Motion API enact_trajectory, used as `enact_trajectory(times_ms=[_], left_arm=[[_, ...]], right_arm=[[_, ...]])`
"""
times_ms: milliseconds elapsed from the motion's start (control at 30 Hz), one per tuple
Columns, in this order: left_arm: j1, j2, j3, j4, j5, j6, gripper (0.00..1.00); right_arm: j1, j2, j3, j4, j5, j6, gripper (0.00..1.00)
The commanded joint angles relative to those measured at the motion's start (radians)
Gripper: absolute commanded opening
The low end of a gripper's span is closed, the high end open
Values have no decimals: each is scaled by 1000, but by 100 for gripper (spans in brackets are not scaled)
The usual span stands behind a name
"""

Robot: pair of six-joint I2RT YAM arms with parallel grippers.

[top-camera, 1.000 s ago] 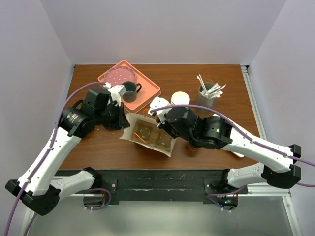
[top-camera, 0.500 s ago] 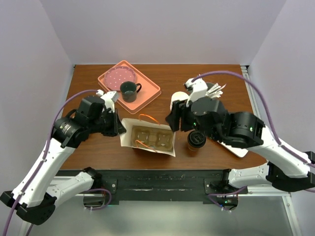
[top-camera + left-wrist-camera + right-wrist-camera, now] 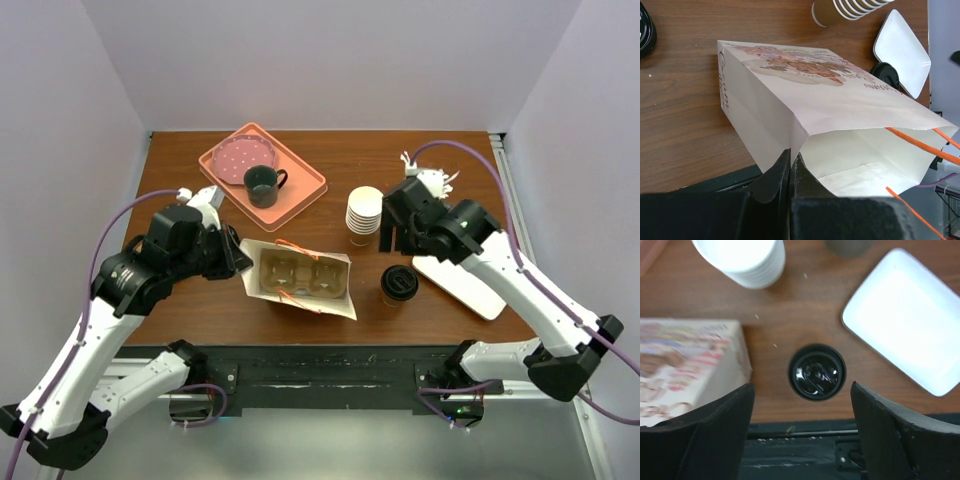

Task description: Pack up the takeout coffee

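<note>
The takeout coffee (image 3: 399, 285), a kraft-brown cup with a black lid, stands on the table just right of the white paper bag (image 3: 300, 280). The bag stands with its mouth up, and a brown cup carrier (image 3: 297, 274) sits inside it. My left gripper (image 3: 243, 262) is shut on the bag's left rim; in the left wrist view its fingers (image 3: 790, 162) pinch the paper bag (image 3: 805, 100) at the edge. My right gripper (image 3: 393, 235) hangs open above and behind the cup. From the right wrist, the black lid (image 3: 817, 372) shows below and between the spread gripper (image 3: 801, 390).
A stack of white paper cups (image 3: 365, 213) stands behind the bag. A white tray (image 3: 462, 278) lies right of the coffee. At the back left is a pink tray (image 3: 300, 185) with a dark green mug (image 3: 263, 186) and a pink plate (image 3: 238, 155). A stirrer holder (image 3: 432, 183) is behind my right arm.
My right gripper has come away from the bag, moved slightly down and to the right, and opened. The coffee cup, mostly hidden under that arm before, now shows fully. My left gripper keeps its pinch on the rim.
</note>
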Motion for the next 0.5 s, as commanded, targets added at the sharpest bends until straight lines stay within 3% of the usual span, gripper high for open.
enact_trajectory(times_ms=[0,167,467], left_arm=[[-3,-78,-40,70,40,-11,0],[-3,-115,-94,95,103,9,0],[-3,-156,-144,110,135,46,0]], right_arm=[[-13,-16,-125,-16,-86,-3,85],[-40,-15,-264,42,-152,-43,88],[-65,42,-359,141,-183,-93,86]])
